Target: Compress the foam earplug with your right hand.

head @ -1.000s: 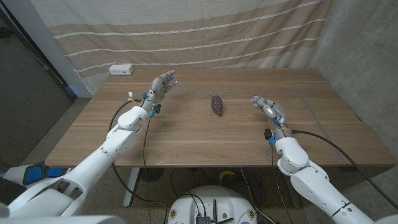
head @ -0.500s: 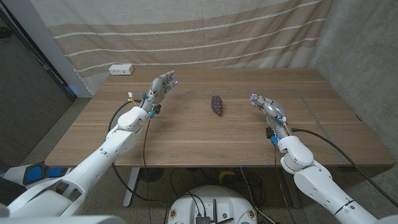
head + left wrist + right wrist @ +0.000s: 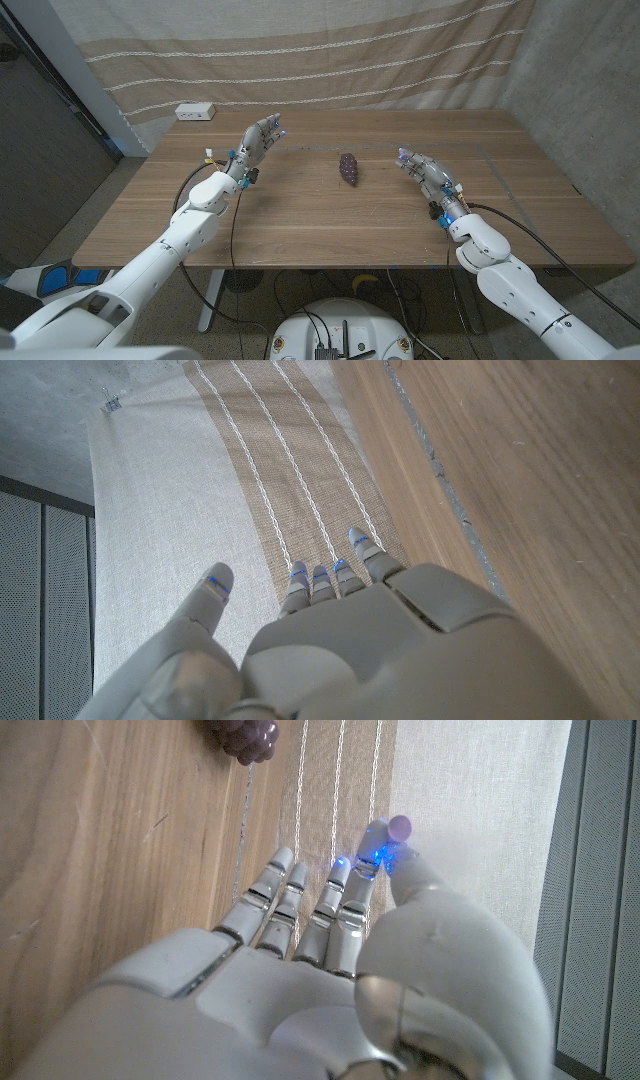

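right hand (image 3: 330,980): small pale cylindrical foam earplug (image 3: 399,824) is pinched between thumb and fingertip, for squeezing
left hand (image 3: 258,138): fingers spread, nothing held
dark purple lumpy object (image 3: 347,167): well apart from right hand

— Where's the foam earplug (image 3: 400,824)?
— Pinched at the tips of the right robot hand (image 3: 330,960), between thumb and a finger.
— Looks?
— Small, pale lilac, rounded end showing, held off the worktop (image 3: 300,215).

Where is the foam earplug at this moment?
The foam earplug is pinched at the fingertips of the right hand, on the table's right side, right of the dark purple object.
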